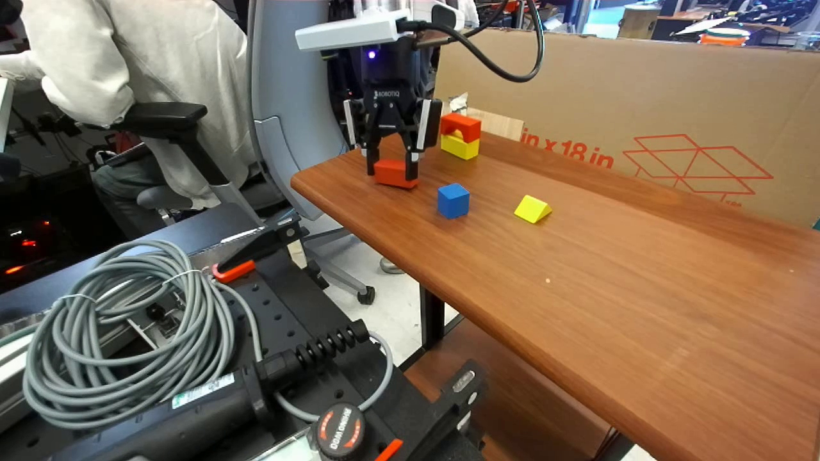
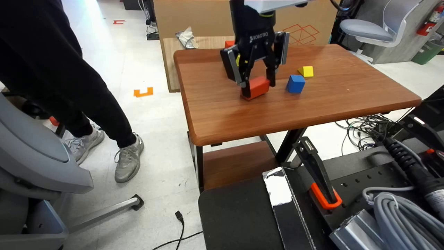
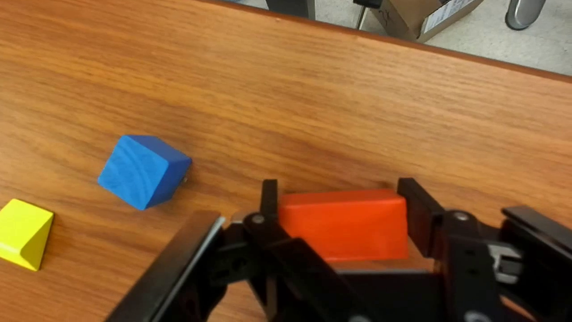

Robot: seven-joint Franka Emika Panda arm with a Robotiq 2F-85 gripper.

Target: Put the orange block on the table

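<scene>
Pincer (image 1: 392, 169) around partly hidden orange block (image 3: 353, 226)

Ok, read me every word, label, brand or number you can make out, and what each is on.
"ROBOTIQ": black two-fingered robot hand, both exterior views.
"in x 18 in", red: large tan cardboard sheet.
"RHINO", letters turned, rest uncertain: round black knob.
Too small or blurred: pale rectangular sticker on the black cylindrical tool; white label on the brown cardboard carton, wrist view.
</scene>
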